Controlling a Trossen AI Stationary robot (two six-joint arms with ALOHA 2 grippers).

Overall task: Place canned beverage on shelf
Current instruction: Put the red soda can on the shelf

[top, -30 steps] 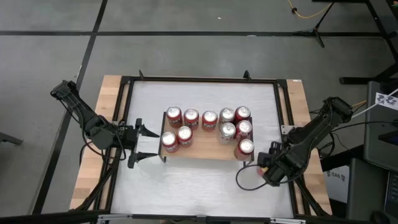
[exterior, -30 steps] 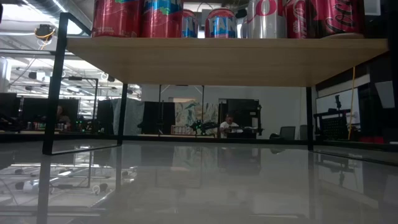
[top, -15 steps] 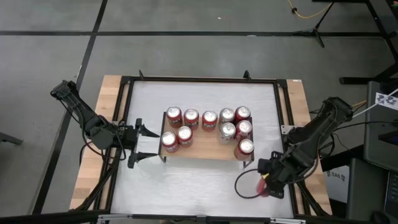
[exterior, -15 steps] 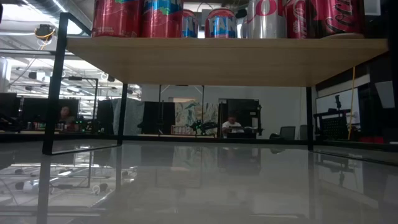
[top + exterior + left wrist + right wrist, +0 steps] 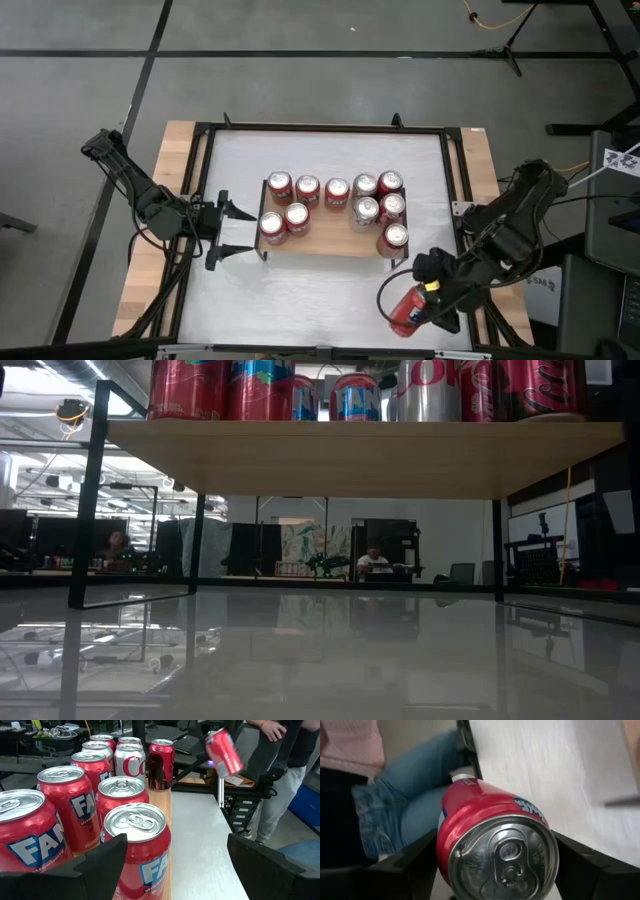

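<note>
- My right gripper (image 5: 418, 300) clasps a red can (image 5: 404, 310) — tilted, near the table's (image 5: 330, 290) front-right corner.
- My left gripper (image 5: 232, 230) waits beside the shelf (image 5: 325, 238), fingers spread.

Right hand (image 5: 415, 305) clamped, left hand (image 5: 232, 230) agape

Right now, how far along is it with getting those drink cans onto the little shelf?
Ten cans already stand on the low wooden-topped shelf. One more red can is gripped in the right arm's fingers, off the shelf's near right corner, tilted. It must still be stood on the plank. The left gripper waits open at the shelf's left end.
</note>
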